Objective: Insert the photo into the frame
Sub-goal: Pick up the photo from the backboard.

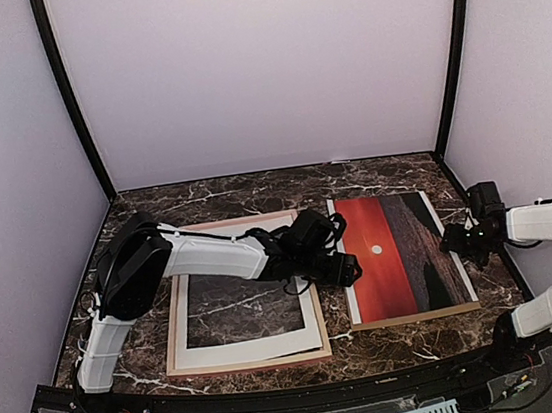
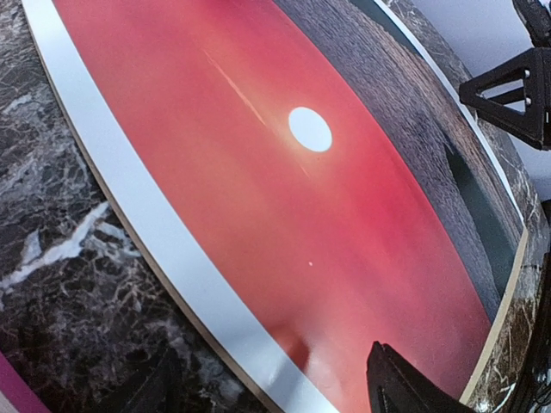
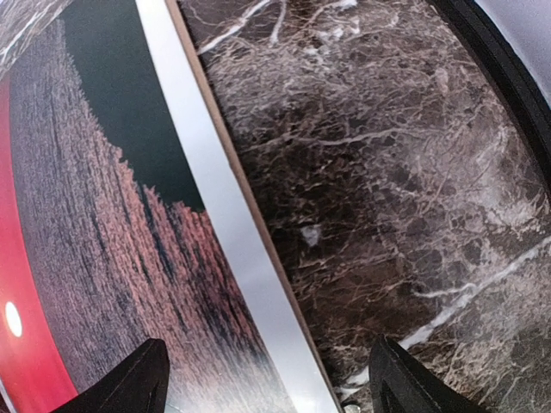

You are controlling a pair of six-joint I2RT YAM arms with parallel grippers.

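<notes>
The photo [image 1: 403, 256], a red-orange sunset with a small white sun, lies flat on the marble table right of centre. The frame [image 1: 176, 319] lies flat to its left, pale rails up. My left gripper [image 1: 349, 270] reaches across the frame to the photo's left edge. In the left wrist view that gripper [image 2: 275, 387] is open, its jaws straddling the white border of the photo [image 2: 284, 198]. My right gripper [image 1: 458, 237] sits at the photo's right edge. Seen from its wrist, it [image 3: 271, 387] is open astride that border of the photo [image 3: 112, 258], holding nothing.
A white mat board [image 1: 253, 348] with a rectangular cut-out lies inside the frame. A thin brown board edge [image 1: 416, 317] shows under the photo. Black posts and pale walls enclose the marble table [image 1: 254, 189] at the back and sides.
</notes>
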